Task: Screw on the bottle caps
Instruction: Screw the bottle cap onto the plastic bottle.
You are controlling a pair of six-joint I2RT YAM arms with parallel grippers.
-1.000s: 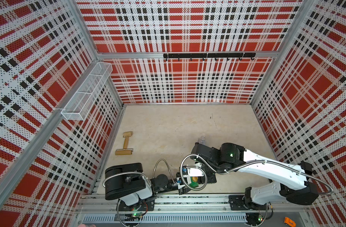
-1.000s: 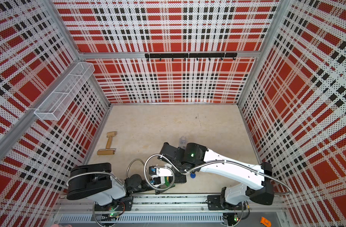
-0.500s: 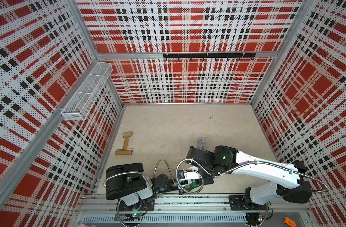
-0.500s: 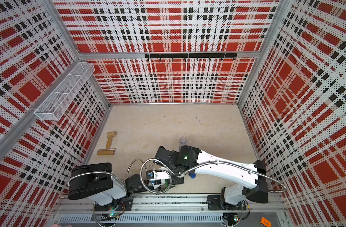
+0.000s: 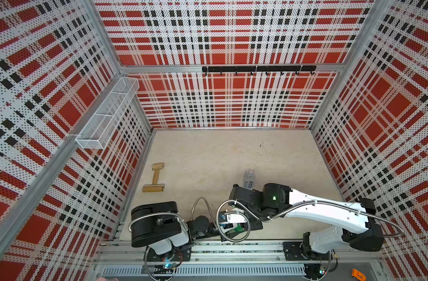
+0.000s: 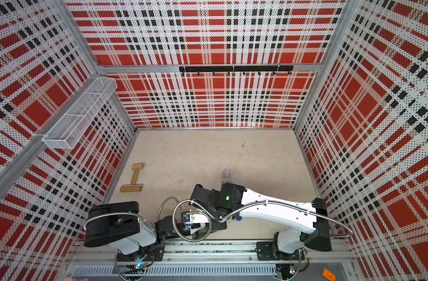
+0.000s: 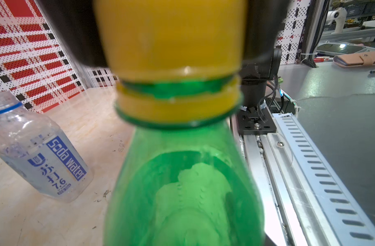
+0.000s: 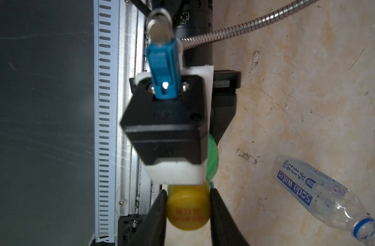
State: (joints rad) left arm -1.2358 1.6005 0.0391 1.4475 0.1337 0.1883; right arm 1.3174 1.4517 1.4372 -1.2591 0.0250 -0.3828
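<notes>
**Yellow cap not seated yet: cross-thread risk**

Right claw point(image 8: 187, 194) clenched on yellow cap point(image 8: 187, 209), pinched from both sides. Cap sits on the green bottle point(image 7: 182, 181) neck but not fully down. Green thread shows between cap and ring point(image 7: 178, 104), and the gap looks uneven. Left claw point(image 5: 237, 227) seems clamped on that bottle's body, mostly hidden.

Risks:
- Turning a tilted cap could cross-thread or jam it.
- The smooth cap could slip in the grip.
- The thin bottle could spin if the left grip is weak, or buckle if squeezed hard.

Clear bottle point(image 7: 41, 153) is uncapped, near on the table point(image 7: 33, 213). Blue cap point(image 6: 237, 218) lies just beside the right arm point(image 6: 276, 214); a swing could knock either.
</notes>
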